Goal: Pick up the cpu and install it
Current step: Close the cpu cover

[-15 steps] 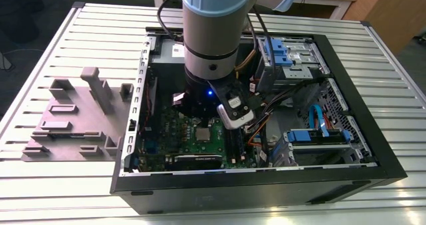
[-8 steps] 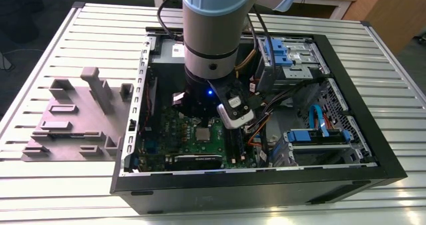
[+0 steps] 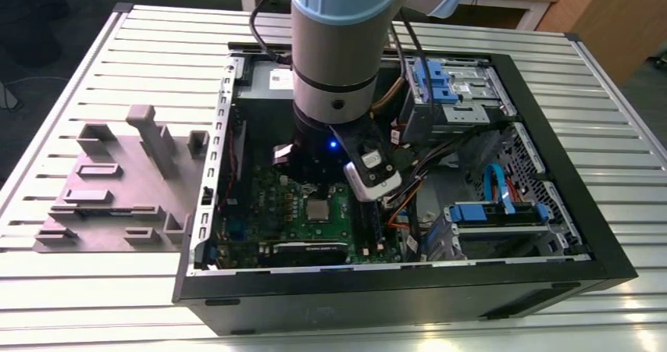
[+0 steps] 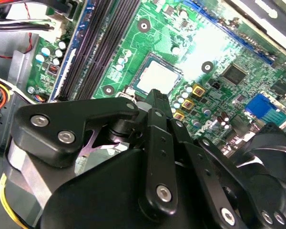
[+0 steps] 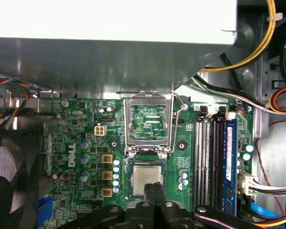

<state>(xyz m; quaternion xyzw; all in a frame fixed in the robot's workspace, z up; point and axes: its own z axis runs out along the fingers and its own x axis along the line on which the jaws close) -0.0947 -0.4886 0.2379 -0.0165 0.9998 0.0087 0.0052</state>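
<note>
The cpu (image 5: 145,176) is a small silvery square lying in its socket on the green motherboard (image 5: 76,143). In the second wrist view the cpu (image 4: 157,76) lies just past my fingertips, and in the exterior view the cpu (image 3: 315,209) sits below the arm. The hinged metal socket frame (image 5: 148,122) stands open beside it. My gripper (image 5: 153,187) hovers over the near edge of the chip, its black fingers (image 4: 155,102) pressed together with nothing between them. In the exterior view the gripper (image 3: 311,182) reaches down into the open computer case (image 3: 542,235).
A grey plastic tray (image 3: 115,188) with raised blocks lies on the slatted table at the exterior view's left. Memory slots (image 5: 207,157) run beside the socket. A black fan (image 5: 5,167), cable bundles (image 5: 276,100) and blue drive bays (image 3: 458,87) crowd the case.
</note>
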